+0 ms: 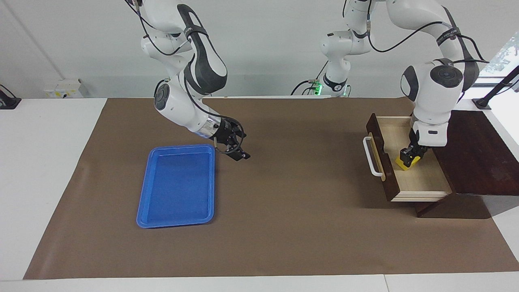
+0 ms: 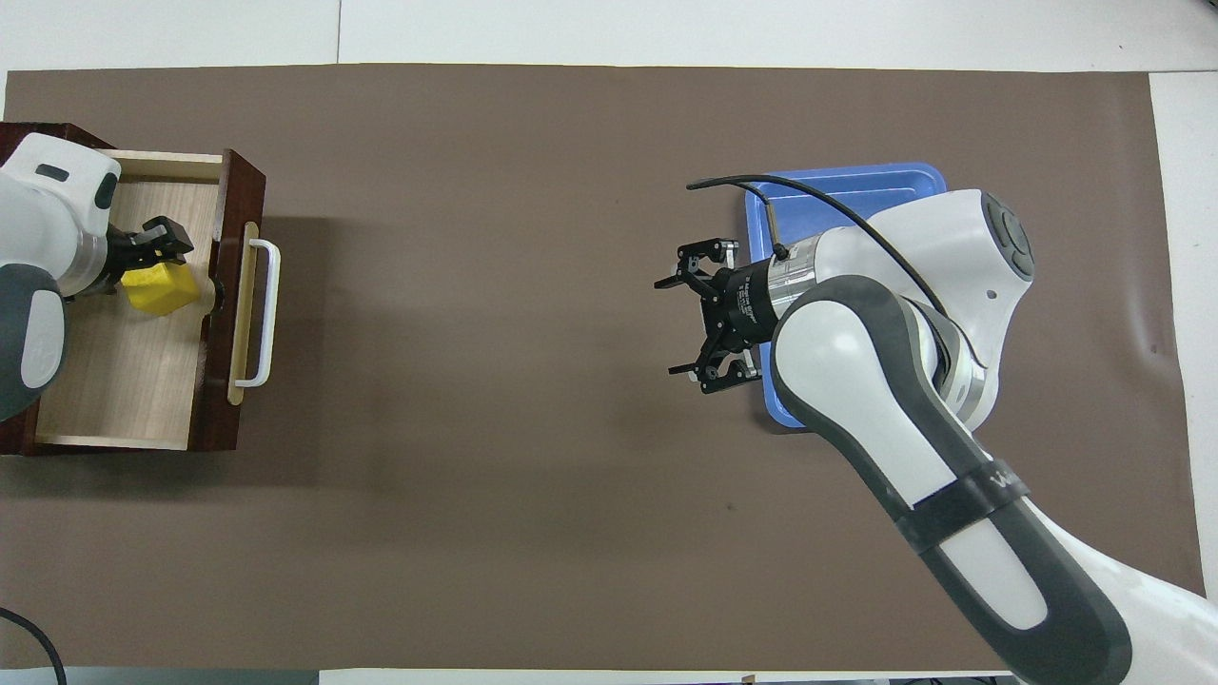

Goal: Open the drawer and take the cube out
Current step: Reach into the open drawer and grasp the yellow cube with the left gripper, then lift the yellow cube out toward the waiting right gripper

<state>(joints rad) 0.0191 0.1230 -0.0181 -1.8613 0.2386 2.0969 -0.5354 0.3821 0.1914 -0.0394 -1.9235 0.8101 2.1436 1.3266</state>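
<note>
The dark brown drawer [image 1: 388, 178] stands pulled open at the left arm's end of the table, its white bar handle [image 1: 371, 156] facing the middle and its pale interior showing. The small yellow cube [image 1: 406, 163] is inside it, close to the drawer front. My left gripper [image 1: 410, 157] reaches down into the drawer and is shut on the cube, which sits tilted between the fingers. In the overhead view the cube [image 2: 160, 289] shows beside the left gripper [image 2: 152, 249] inside the drawer [image 2: 211, 381]. My right gripper [image 1: 238, 152] is open and empty, waiting over the mat beside the blue tray.
A flat blue tray [image 1: 178, 184] lies on the brown mat toward the right arm's end; the right arm covers part of the tray [image 2: 856, 185] in the overhead view. The dark wooden cabinet [image 1: 478, 158] that houses the drawer stands at the table's edge.
</note>
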